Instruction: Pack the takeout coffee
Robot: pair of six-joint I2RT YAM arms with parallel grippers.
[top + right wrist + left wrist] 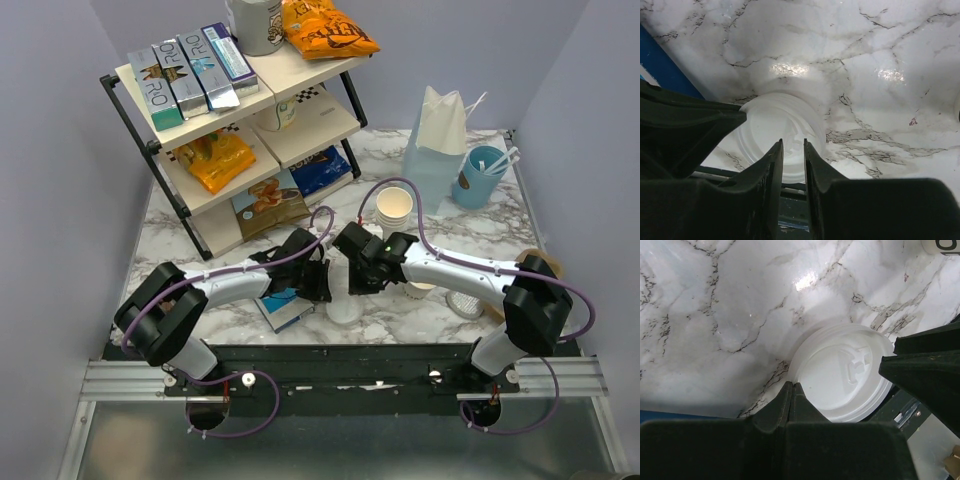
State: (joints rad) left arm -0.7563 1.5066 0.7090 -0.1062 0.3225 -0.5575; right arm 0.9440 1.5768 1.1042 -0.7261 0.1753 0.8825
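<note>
Takeout coffee's lid: lies loose on the marble table (250,330), near centre, just beyond the arm bases. Both wrist views look down on the white sip lid (840,375); no cup body is under it. Lid flat, not on a cup.

Left to right:
- Shelf rack (150,145), far left, with snack boxes and bags. Not involved.
- Blue packet (283,307), flat on the table just left of the lid.
- Left gripper (792,388): fingers pressed together with no gap, tips at the lid's left rim. Can't tell if a bit of rim is pinched between them.
- Right gripper (793,146): fingers a narrow slot apart, over the lid's near edge. Rim lines up with the slot; can't tell if it's clamped.
- Stack of lidless cups (394,210), just beyond the right gripper.
- Pale bag (432,150), far right, standing with its top open; likely where the coffee goes.
- Blue cup (478,178) with white sticks in it, right of the bag.

Progress: early, as I judge it. Lid is still loose, so prep isn't done. Packing not done: lid lies on the table, well apart from the bag, and no firm hold shows. Left to do: secure a grip, lift the lid, fit it on a cup, carry the cup far-right, lower it into the bag upright.
</note>
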